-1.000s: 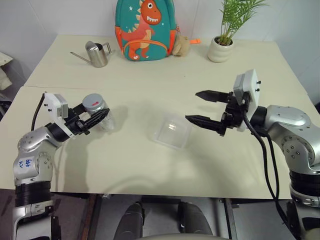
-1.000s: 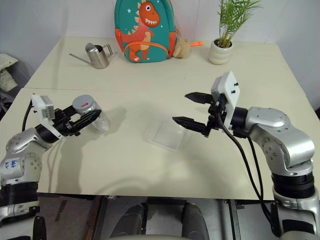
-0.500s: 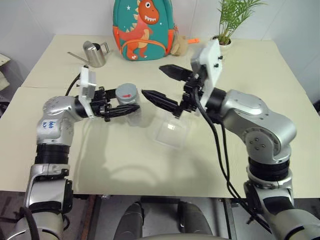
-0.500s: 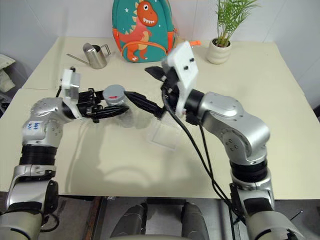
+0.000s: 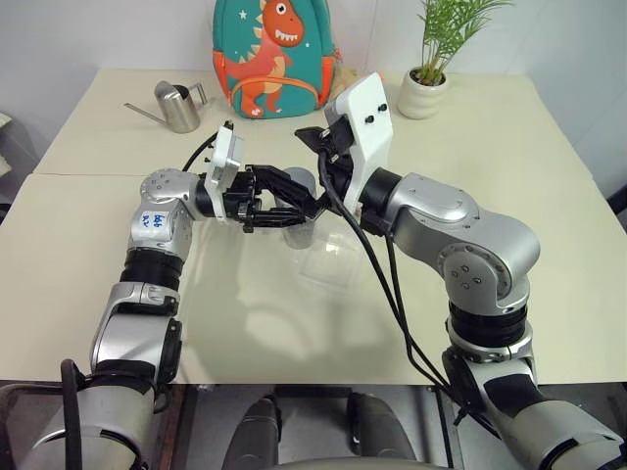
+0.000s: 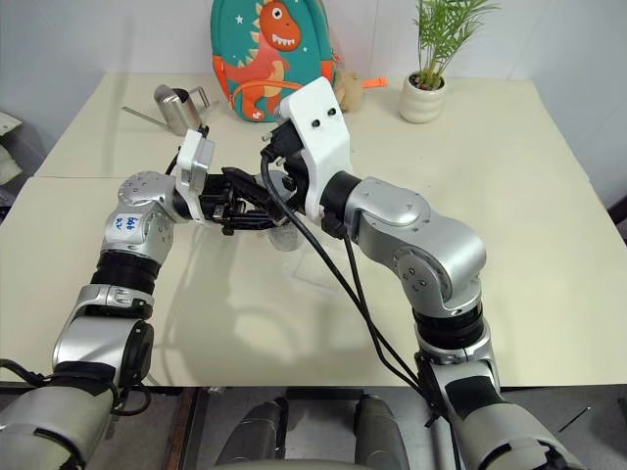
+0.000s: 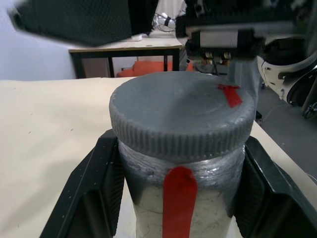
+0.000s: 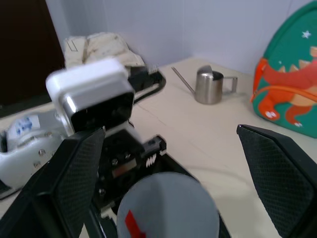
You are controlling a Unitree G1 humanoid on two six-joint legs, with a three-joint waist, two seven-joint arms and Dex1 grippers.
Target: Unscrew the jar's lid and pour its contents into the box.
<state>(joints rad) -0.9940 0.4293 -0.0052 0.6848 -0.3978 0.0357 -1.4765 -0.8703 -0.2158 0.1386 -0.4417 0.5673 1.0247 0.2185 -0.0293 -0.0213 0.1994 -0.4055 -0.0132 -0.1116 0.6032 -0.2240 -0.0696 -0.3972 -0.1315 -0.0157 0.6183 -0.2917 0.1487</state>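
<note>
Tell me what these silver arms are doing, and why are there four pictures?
They are a robot's two arms. Two pictures come from cameras in its head, looking down at a table. The other two come from little cameras on its wrists, so things look very close. The left gripper is shut on a small clear jar with a grey lid still on. The right gripper is open, one finger on each side of the lid, not touching yet. A see-through box lies below. Farther back stand a dinosaur backpack, a steel watering can and a potted plant.
</note>
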